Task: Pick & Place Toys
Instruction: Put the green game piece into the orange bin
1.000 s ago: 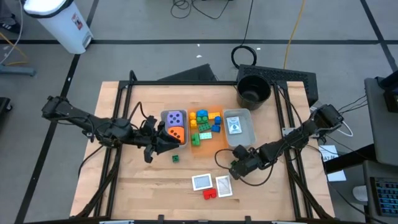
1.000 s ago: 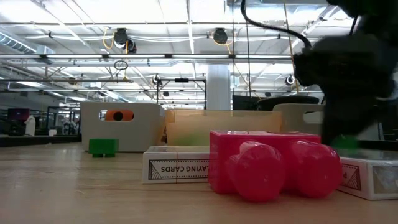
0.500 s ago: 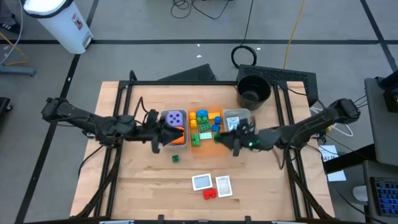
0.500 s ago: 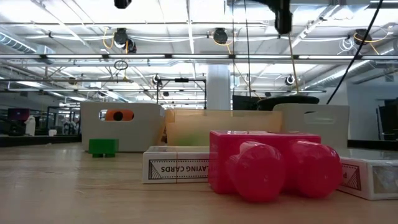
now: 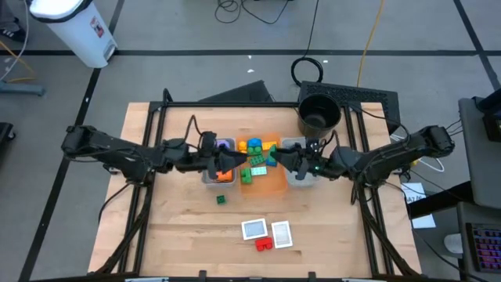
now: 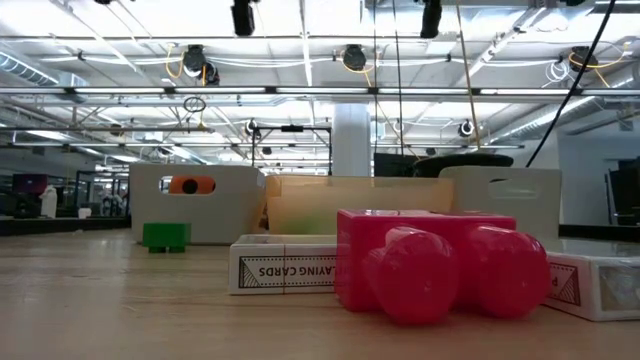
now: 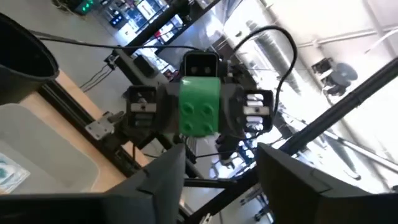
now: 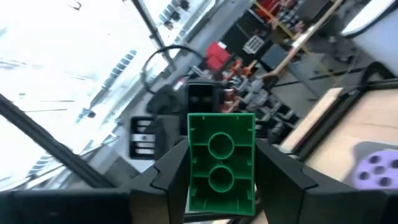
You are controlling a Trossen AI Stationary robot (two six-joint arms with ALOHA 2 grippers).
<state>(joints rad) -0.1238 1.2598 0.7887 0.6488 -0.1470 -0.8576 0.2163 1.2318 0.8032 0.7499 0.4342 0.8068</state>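
My right gripper (image 8: pixel 221 186) is shut on a green brick (image 8: pixel 221 162) and hangs high over the orange tray (image 5: pixel 270 182), which holds several bricks. The left wrist view shows the same green brick (image 7: pixel 200 106) head-on. My left gripper (image 7: pixel 221 180) faces it from the table's left, above the left grey tray (image 5: pixel 210 178), open with nothing between its fingers. A purple die (image 8: pixel 376 165) and an orange die (image 5: pixel 224 177) lie in that tray. A small green brick (image 5: pixel 221 200), two cards (image 5: pixel 254 229) (image 5: pixel 282 233) and a red brick (image 5: pixel 264 243) lie on the tabletop. My right gripper pinches the green brick by two opposite sides (image 8: pixel 191 171) between its two fingers (image 8: pixel 165 177). The fingers come about level from the table's right. The brick's hollow underside is turned back toward the wrist. The brick is lifted clear, high above the trays.
A black round bucket (image 5: pixel 319 116) stands at the far right of the table. Below my right arm, the right grey tray (image 5: pixel 304 176) holds a card (image 7: pixel 9 169). In the low view the red brick (image 6: pixel 440 265) and card boxes (image 6: pixel 285 270) lie close in front.
My right gripper has risen from the tabletop near the cards and gone toward the far edge and the left, tipping from pointing down to about level. The green brick has come up with it, clear of the table. My left gripper has moved right over the trays.
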